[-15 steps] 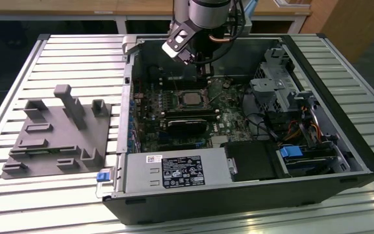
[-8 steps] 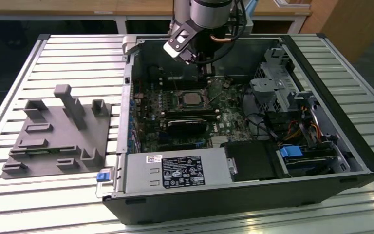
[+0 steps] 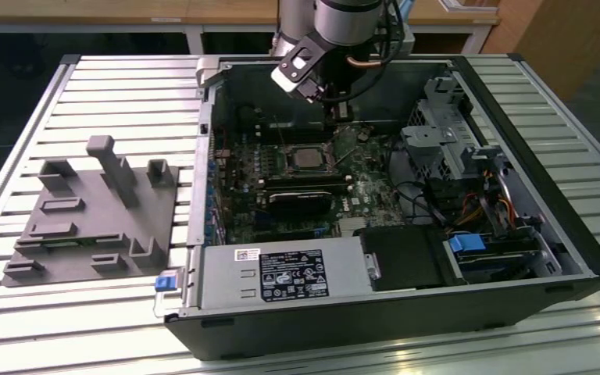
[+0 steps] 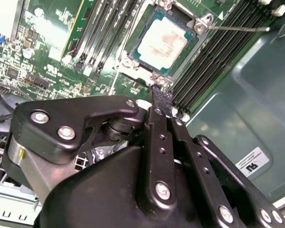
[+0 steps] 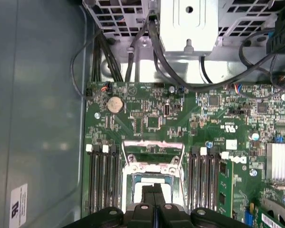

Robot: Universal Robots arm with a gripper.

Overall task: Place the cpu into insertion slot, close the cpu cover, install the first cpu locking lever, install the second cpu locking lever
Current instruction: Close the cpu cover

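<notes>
Because the cover (image 5: 152, 142) stands raised on its hinge in the first wrist view, with green board (image 5: 147, 109) showing through its square cut-out, I judge the placing done and closing the cover to be the step in hand. The cpu (image 5: 149, 179) lies below the raised frame, between two banks of memory slots (image 5: 102, 180). The gripper (image 5: 154, 190) hangs just over the cpu's near edge, its fingers pressed together with nothing between them. Closing calls for a push on the frame's free edge so that it swings down flat. The joined fingers could serve as one poking tip, kept clear of the chip's top.

In the second wrist view the cpu (image 4: 161, 40) sits flat and square in the slot (image 4: 137, 59). Its top is silver-grey with a faint pinkish smear, and a narrow blue-green margin lies bare all round, which fits an open cover. A lever (image 4: 237, 28), a thin bright rod, juts from one corner of the slot across the memory slots and looks unlatched. The gripper (image 4: 155, 92) points its joined tips at the slot's near rim; whether they touch it I cannot tell.

In the exterior view the cpu (image 3: 305, 158) shows as a pale square mid-board inside the open case (image 3: 383, 320), with the gripper (image 3: 333, 117) above and just beyond it.
</notes>
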